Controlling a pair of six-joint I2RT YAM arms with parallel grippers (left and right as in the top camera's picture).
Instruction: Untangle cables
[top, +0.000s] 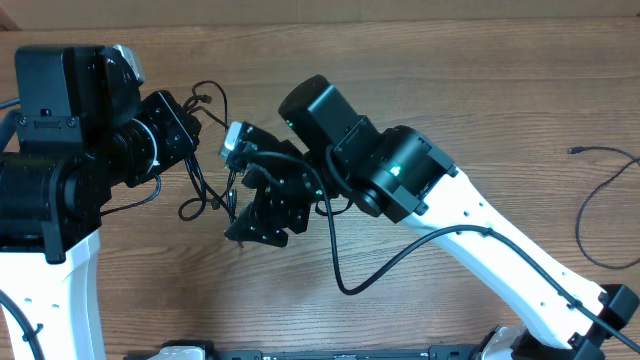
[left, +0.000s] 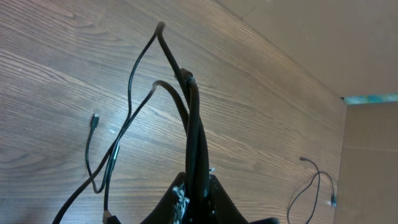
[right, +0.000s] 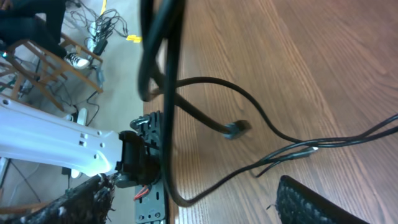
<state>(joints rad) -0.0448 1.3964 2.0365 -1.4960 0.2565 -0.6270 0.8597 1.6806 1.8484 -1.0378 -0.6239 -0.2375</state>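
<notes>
Toward the left edge of the wooden surface (top: 450, 80), the left gripper (left: 196, 193) has its jaws closed on a bunch of the cables (left: 194, 137), which rise from it in a tight black bundle and then split into thin strands that hang in the air above the wood. A small plug (left: 94, 119) hangs beside them. Just right of that, near the middle of the surface, the right gripper (right: 196, 205) has its jaws wide apart. Strands run through the gap between its pads (right: 311, 199), but nothing is pinched there. Well apart from all this, by the right edge, a loose cable (top: 579, 225) lies by itself in an open curve, and it looks already freed. By my reading the task is only partly done: one cord is clear, while the rest are looped over each other between the two arms and need pulling apart. From overhead the right wrist covers the heart of the knot, so the crossings and the number of cords cannot be made out. In the right wrist view the nearest strand is blurred, and the fingers are cut off at the bottom edge
</notes>
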